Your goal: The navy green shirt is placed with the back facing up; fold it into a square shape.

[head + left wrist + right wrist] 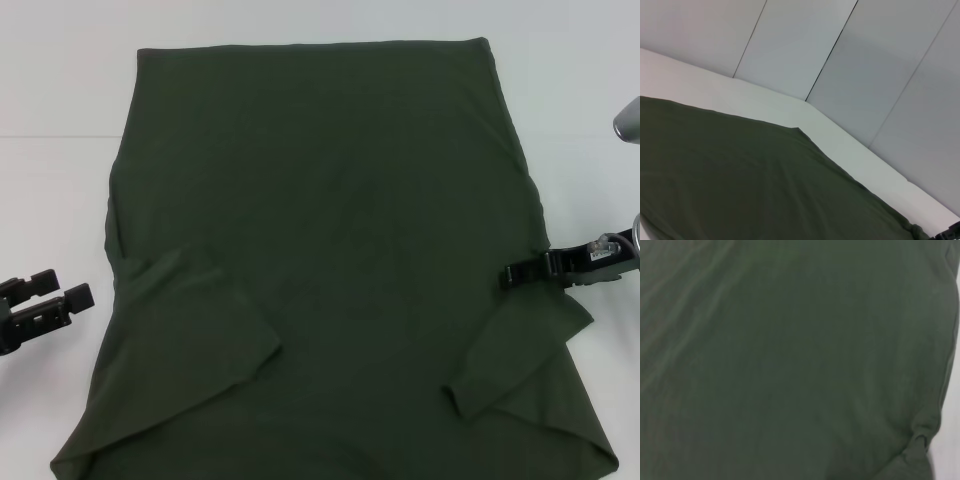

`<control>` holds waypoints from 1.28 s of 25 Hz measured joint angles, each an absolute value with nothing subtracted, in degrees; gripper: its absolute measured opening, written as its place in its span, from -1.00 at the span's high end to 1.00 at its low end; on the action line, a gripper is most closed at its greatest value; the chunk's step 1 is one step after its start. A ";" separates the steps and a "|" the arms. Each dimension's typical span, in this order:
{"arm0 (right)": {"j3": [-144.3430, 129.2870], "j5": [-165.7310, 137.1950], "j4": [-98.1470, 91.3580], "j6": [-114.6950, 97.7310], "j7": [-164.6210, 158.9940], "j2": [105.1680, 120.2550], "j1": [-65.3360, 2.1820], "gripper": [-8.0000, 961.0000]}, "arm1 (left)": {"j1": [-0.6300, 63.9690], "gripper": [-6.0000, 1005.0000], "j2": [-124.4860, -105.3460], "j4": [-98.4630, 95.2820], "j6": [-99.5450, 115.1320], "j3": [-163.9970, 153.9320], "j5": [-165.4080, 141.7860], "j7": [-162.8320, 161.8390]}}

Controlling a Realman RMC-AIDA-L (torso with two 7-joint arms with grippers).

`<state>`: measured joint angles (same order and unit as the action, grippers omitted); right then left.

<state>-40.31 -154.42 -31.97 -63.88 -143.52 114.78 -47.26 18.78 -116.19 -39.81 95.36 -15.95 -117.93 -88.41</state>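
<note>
The left claw [45, 288] is raised over the white surface [60, 80], just off the shirt's left edge, its two black fingers standing apart with nothing between them. Beside it, the navy green shirt [320, 200] lies spread flat across the middle of the surface, plain side up, one straight edge at the far side and the rest running off the near edge of the head view; both short sleeves are already turned inward onto the body, the left sleeve [190, 320] lying as a broad flap, the right sleeve [515, 350] as a narrower angled one. At the shirt's right edge, level with that sleeve, the right claw [525, 272] sits down at the cloth, its black tips spread apart at the side hem, which bunches slightly there; the right wrist view shows little but green fabric and a small pucker at the seam. The step in hand looks to be the right side panel's fold toward the centre. To do it well, the grip should take the whole edge rather than a single layer, lift only enough to clear the cloth beneath, and carry straight across so the crease runs parallel to the side. The tucked sleeve should stay inside the fold, not drag out.
</note>
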 joint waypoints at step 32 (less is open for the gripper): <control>-40.54 -151.62 -32.11 -66.85 -143.75 112.75 -46.37 -0.37 | 18.72 -0.66 -116.12 -39.82 95.37 -15.38 -117.24 -88.44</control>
<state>-40.55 -151.62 -32.11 -66.85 -143.75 112.75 -46.37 18.72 -116.12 -39.81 95.37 -15.38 -117.24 -88.44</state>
